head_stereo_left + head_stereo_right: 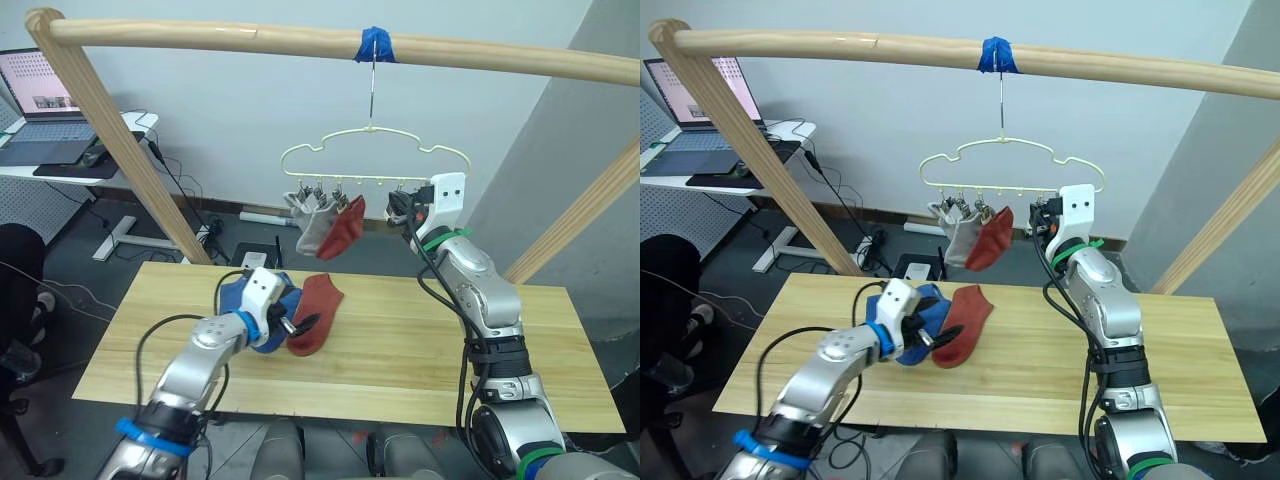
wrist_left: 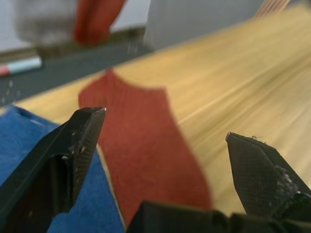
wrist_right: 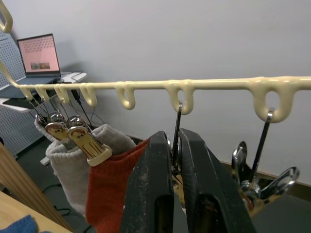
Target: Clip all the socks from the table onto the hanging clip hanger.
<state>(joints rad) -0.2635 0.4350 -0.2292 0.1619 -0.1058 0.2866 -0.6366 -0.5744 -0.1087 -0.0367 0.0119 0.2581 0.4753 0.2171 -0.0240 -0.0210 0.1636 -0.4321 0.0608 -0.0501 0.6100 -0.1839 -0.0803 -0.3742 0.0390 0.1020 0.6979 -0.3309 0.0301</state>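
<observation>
left gripper (image 2: pixel 165 141): I see its fingers spread wide, nothing between them, low over the table (image 1: pixel 420 340) at the rust-red sock (image 1: pixel 315 312); one finger (image 2: pixel 77 141) sits over the blue sock edge, the other over bare wood
right gripper (image 3: pixel 176 160): raised to the clip hanger (image 1: pixel 372 152), fingers pinched together on a grey metal clip (image 3: pixel 178 121) hanging from one of the rail's loops, near the hanger's right end
clip hanger: pale-yellow wire, hooked on the wooden rail (image 1: pixel 300 42) right under a blue tape wrap (image 1: pixel 375 45), hangs above the far edge of the table
hung socks: I count two light grey socks (image 1: pixel 312 225) and one rust-red sock on the hanger (image 1: pixel 342 228), side by side toward the hanger's left half, touching each other; in the right wrist view the red one sits just behind the gripper fingers
socks on table: rust-red sock lying flat, blue socks (image 1: pixel 262 305) bunched just to its left and touching it, partly hidden by my left wrist; can't tell if that blue heap is one sock or two
free clips: one more clip (image 3: pixel 262 165) dangles beside the pinched one, empty
background: laptop (image 1: pixel 40 95) open on a side desk to the far left, cables on the floor behind the table
</observation>
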